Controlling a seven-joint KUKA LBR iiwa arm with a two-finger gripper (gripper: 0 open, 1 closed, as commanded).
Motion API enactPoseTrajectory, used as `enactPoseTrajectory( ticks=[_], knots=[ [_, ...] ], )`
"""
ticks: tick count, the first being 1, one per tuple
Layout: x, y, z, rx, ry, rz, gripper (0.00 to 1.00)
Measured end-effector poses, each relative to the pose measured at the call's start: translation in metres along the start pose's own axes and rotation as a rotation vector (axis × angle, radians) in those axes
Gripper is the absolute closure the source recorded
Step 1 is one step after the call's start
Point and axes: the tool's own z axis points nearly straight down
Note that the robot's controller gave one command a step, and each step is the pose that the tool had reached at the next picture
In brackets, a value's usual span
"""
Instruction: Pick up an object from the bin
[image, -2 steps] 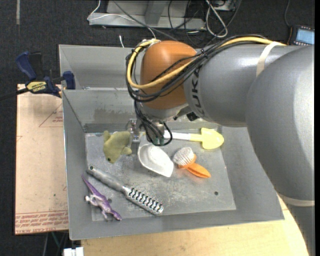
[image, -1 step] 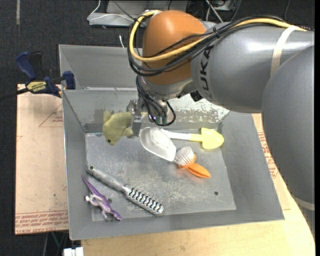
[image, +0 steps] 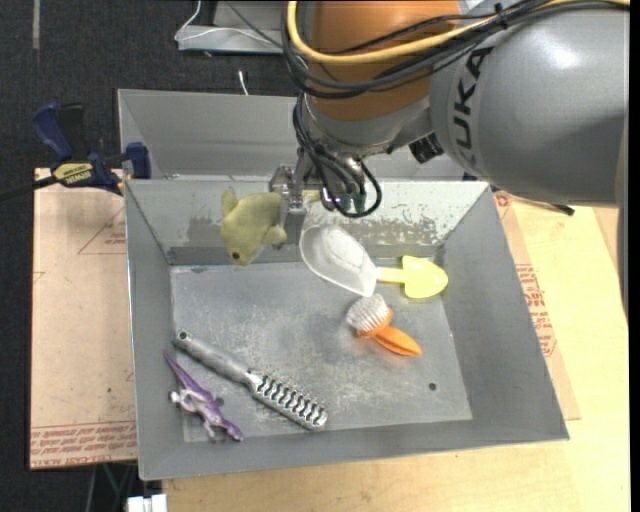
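Note:
My gripper (image: 291, 200) hangs at the back of the bin, below the orange cover, shut on the right end of a yellow-green plush fish (image: 250, 225). The fish hangs to the gripper's left, in front of the bin's back wall, and throws a shadow on it. Just below and to the right of the gripper a white scoop (image: 335, 256) with a yellow handle lies on the bin floor.
An orange brush with white bristles (image: 380, 327) lies right of centre. A grey hairbrush (image: 255, 381) and a purple toy lizard (image: 204, 400) lie at the front left. The arm and its cables cover the bin's back right.

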Motion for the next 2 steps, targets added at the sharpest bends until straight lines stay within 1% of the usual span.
enactPoseTrajectory(
  ticks=[1,2],
  knots=[
    [-0.015,-0.002,0.07,0.0,0.003,0.031,1.0],
    [-0.009,-0.003,0.093,0.001,0.013,0.03,1.0]
  ],
)
